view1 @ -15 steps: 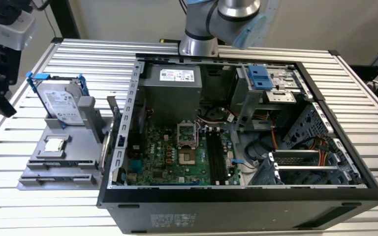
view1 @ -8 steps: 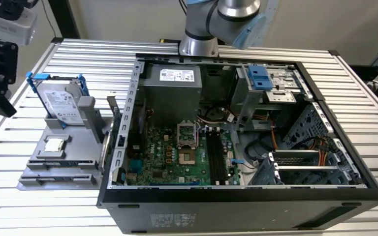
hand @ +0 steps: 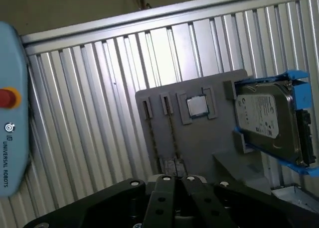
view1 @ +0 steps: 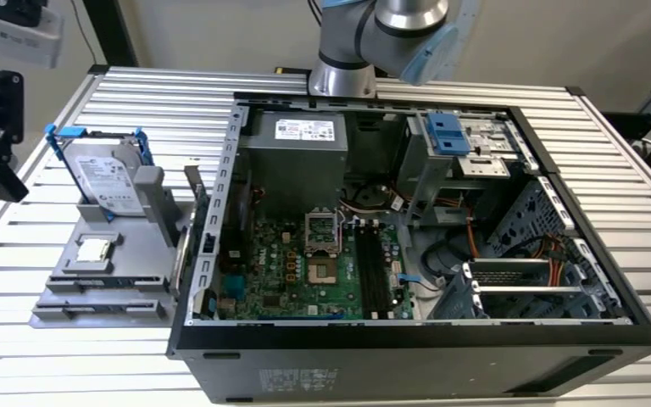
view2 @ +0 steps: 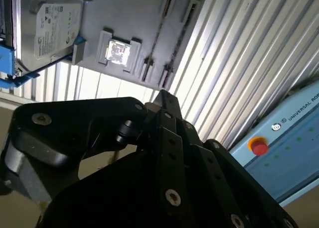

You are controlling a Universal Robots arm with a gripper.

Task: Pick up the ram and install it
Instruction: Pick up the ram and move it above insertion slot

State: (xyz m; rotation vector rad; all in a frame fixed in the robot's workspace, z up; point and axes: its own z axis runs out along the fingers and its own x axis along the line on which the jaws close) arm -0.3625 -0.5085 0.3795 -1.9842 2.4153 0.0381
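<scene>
Shows gripper at exterior view's far upper left, jaws together, gripping nothing, w/ ram standing edge-on in slots of grey holder at lower left, next to CPU & HDD, outside PC case.

**Camera setup: one overview, two wrist cams**

The exterior view sits up high, fairly close, looking steeply down into the open PC case on the slatted table. Both wrist views peek past the gripper, turned roughly opposite ways. They're much closer to the grey parts holder and its hard drive. Both of those also show at the exterior view's left.
</scene>
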